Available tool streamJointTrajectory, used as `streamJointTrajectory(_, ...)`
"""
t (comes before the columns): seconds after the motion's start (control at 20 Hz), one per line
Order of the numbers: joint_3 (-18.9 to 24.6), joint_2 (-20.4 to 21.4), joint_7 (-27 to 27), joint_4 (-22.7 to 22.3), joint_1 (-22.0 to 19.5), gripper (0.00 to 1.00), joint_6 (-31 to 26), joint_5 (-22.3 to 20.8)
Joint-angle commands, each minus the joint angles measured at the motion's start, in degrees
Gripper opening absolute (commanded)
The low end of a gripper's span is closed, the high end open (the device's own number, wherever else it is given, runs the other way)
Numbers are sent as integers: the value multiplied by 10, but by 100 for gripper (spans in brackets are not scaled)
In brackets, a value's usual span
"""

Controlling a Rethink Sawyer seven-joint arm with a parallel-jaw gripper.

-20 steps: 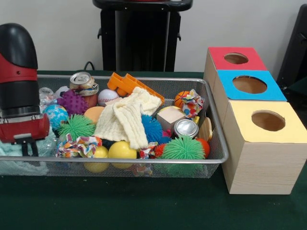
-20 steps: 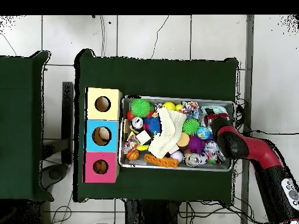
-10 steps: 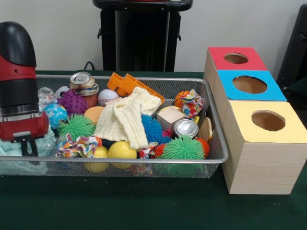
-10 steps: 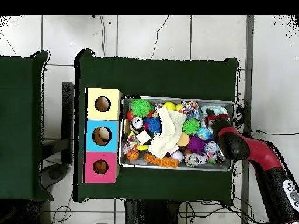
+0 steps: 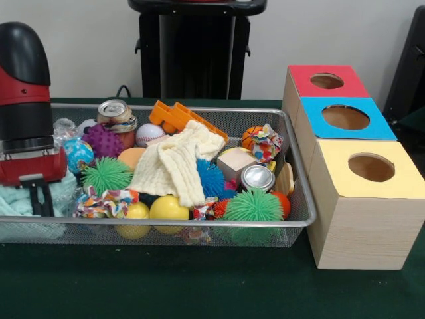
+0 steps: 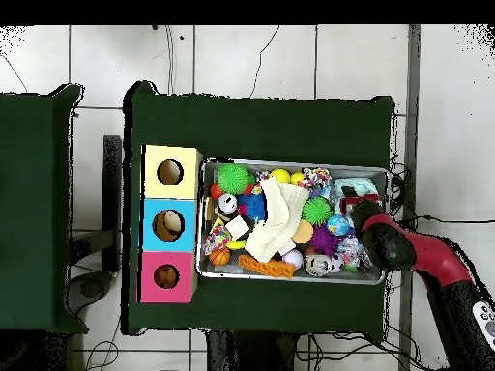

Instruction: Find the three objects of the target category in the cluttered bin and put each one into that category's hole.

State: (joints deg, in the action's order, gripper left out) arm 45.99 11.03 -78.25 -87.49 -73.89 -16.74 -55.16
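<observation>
Among the clutter, seen in both views: a silver can, at the end of the cluttered bin (image 6: 290, 162) nearest the boxes, just beside a green spiky ball (image 6: 232, 178) and a blue one (image 6: 253, 206). No tiger toy to be made out with certainty in either view.

Beside that end of the bin (image 5: 199, 224), touching or nearly so: three wooden boxes in a row. The hole (image 5: 327, 81) in the red-panelled box, farthest from the front camera, round and dark (image 6: 166, 276); then the blue box (image 5: 345, 118), then the yellow box (image 5: 370, 167).

In the middle of the bin, draped over balls: a cream knitted cloth (image 5: 176, 163). Near it the silver can (image 5: 257, 177), its end facing up.

At the opposite end from the boxes: the gripper (image 5: 40, 199), low inside the bin over a pale teal cloth (image 5: 20, 206), well apart from the hole (image 6: 348, 201). It is closed.
</observation>
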Motion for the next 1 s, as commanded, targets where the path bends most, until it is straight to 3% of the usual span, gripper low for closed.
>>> streamJointTrajectory(0.05, -123, -8, 74, -51, 0, 0, -117, -21)
streamJointTrajectory(1.0, -158, -5, 52, -65, 11, 0, -108, -4)
